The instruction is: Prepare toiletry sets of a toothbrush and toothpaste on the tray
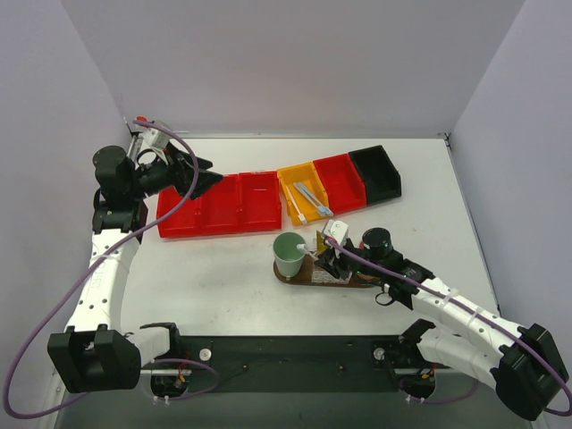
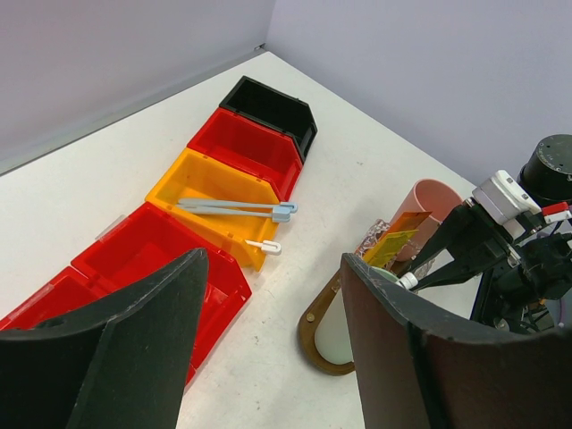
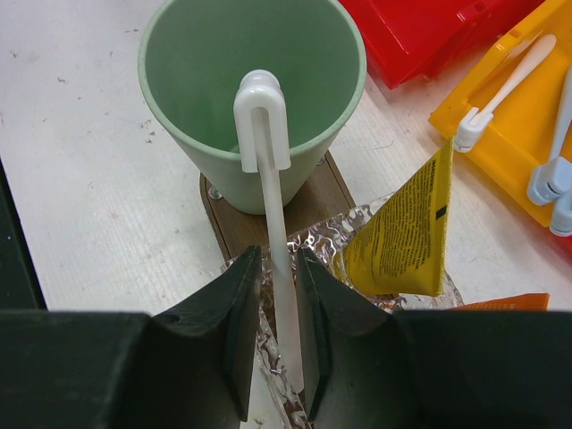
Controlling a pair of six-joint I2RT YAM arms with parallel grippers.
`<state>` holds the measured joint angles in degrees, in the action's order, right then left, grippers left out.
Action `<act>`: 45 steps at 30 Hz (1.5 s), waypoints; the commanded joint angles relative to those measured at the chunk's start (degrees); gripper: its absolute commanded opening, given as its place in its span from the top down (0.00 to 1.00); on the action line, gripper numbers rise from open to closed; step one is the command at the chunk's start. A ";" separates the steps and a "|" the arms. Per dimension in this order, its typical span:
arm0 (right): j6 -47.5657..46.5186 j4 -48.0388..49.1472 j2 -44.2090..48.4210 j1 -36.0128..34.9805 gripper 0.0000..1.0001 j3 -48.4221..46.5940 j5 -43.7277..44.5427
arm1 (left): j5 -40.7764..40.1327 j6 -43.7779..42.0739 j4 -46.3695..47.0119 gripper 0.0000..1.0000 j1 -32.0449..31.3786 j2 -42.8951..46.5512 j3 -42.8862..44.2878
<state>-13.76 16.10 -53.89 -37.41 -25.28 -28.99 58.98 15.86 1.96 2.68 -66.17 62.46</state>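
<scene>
A slim white toothbrush point(image 3: 277, 268) stands between the fingers of my right gripper point(image 3: 277, 255), its head leaning into a green cup point(image 3: 179, 134) on the dark wooden tray point(image 3: 313, 201). A thin gap shows beside the handle, so the jaws stand slightly open. A yellow toothpaste tube point(image 3: 402, 232) sits upright in a clear crinkled cup point(image 3: 357, 228) just to the right, with an orange tube point(image 3: 509, 302) behind it. In the top view the right gripper point(image 1: 329, 259) is over the tray point(image 1: 308, 275). My left gripper point(image 1: 213, 177) hovers open and empty above the red bins.
A yellow bin point(image 1: 302, 201) holds more toothbrushes point(image 2: 237, 207). Red bins point(image 1: 219, 206) lie left of it; another red bin point(image 1: 340, 179) and a black bin point(image 1: 375, 172) lie to its right. A pink cup point(image 2: 429, 201) stands on the tray's far end.
</scene>
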 commanded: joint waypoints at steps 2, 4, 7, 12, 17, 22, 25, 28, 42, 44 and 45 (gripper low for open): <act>-0.30 3.06 0.45 0.41 0.81 -1.26 -1.86 | 0.87 -0.83 1.65 0.29 0.31 1.31 0.47; -0.39 2.97 0.45 0.41 0.81 -1.35 -1.77 | 0.87 -0.91 1.65 0.29 0.31 1.40 0.56; -0.39 2.97 0.54 0.41 0.79 -1.44 -1.42 | 0.87 -0.83 1.56 0.29 0.31 1.31 0.65; -0.13 1.92 0.98 0.41 0.73 -2.23 -0.89 | 0.87 -0.91 1.56 0.29 0.22 1.05 0.65; 0.14 0.69 1.42 0.41 0.73 -4.07 -0.98 | 0.96 -1.09 1.21 0.28 0.31 0.87 1.00; 0.31 -0.89 1.77 0.41 0.73 -5.66 -1.15 | 0.96 -1.35 0.86 0.28 0.31 0.78 1.18; 0.49 -2.21 2.12 0.49 0.74 -6.80 -1.24 | 0.96 -1.62 0.59 0.29 0.31 0.78 1.18; 0.49 -4.66 2.56 0.49 0.74 -8.20 -1.59 | 1.22 -1.88 0.33 0.28 0.22 1.04 1.44; 0.14 -17.57 6.16 0.67 0.75 -16.11 -3.70 | 2.10 -2.58 -0.46 0.28 0.31 1.04 1.53; 0.31 -19.34 6.51 0.84 0.75 -17.52 -3.79 | 2.10 -2.67 -0.46 0.28 0.31 1.04 1.53; 0.57 -19.87 6.86 1.02 0.75 -19.18 -3.62 | 2.10 -2.59 -0.46 0.28 0.31 0.96 1.53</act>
<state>-13.54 -0.54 -48.86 -37.08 -39.18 -30.68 59.57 14.31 1.34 2.68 -66.15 62.48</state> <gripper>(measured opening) 0.252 0.714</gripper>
